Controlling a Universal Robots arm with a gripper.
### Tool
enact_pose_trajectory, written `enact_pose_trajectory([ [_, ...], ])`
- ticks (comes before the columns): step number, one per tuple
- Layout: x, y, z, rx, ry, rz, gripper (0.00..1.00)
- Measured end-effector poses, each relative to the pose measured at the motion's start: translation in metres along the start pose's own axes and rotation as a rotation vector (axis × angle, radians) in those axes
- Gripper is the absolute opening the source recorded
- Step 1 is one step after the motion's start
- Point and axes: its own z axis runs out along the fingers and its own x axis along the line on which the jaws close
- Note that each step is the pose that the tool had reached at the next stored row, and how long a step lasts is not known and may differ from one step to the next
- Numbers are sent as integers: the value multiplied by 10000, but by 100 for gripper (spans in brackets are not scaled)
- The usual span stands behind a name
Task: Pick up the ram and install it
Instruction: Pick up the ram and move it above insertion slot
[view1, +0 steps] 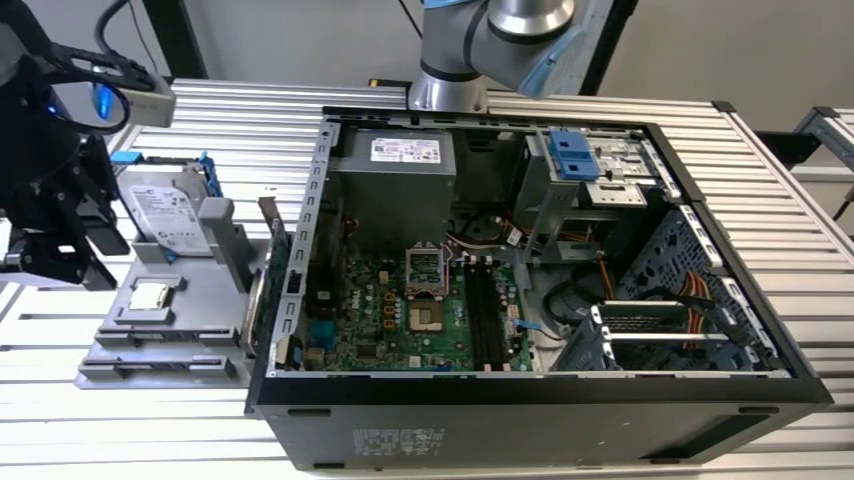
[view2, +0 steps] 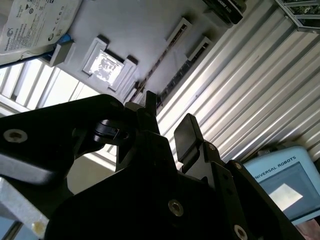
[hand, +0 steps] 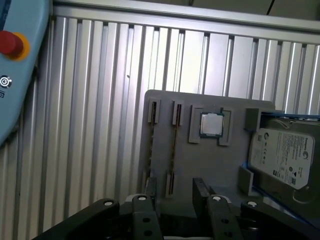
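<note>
The ram (hand: 173, 145) stands on its thin edge in a pair of slots on the grey parts tray (hand: 210, 170), seen as a narrow line with a gold-brown pattern. It appears as a thin dark line (view2: 159, 64) in the second wrist view. My gripper (hand: 175, 192) hovers over the tray's near end, open, with one black finger (hand: 148, 194) on each side of the ram's line and not touching it. The same open gripper (view2: 168, 121) appears in the second wrist view. In the exterior view my black tool head (view1: 60, 200) hangs at the left, beside the tray (view1: 200, 335).
On the tray lie a square silver processor (hand: 212, 124) and a hard drive (hand: 282, 157). A green expansion card (view1: 274, 270) stands between the tray and the open computer case (view1: 534, 400) with its motherboard (view1: 400, 310). A teach pendant (hand: 15, 65) lies on the ribbed table (hand: 100, 100).
</note>
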Motion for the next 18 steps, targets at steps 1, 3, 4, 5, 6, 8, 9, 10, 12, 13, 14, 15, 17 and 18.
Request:
enact_pose_trajectory([
  [1, 0, 0, 6, 0, 1, -2, 100],
  [3, 0, 0, 18, 0, 1, -5, 100],
  [4, 1, 0, 24, 0, 1, -6, 100],
  [5, 1, 0, 30, 0, 1, -7, 100],
  [6, 1, 0, 35, -1, 1, -9, 100],
  [8, 1, 0, 47, 0, 1, -11, 100],
  [9, 1, 0, 52, 0, 1, -12, 100],
  [10, 2, 0, 57, -1, 1, -14, 100],
  [12, 2, 0, 65, -1, 2, -15, 100],
  [13, 2, 0, 70, 0, 1, -15, 100],
  [14, 2, 0, 74, 0, 0, -15, 100],
  [15, 2, 0, 79, 0, 1, -16, 100],
  [17, 3, 0, 87, 0, 1, -16, 100],
  [18, 3, -1, 91, 0, 1, -16, 100],
])
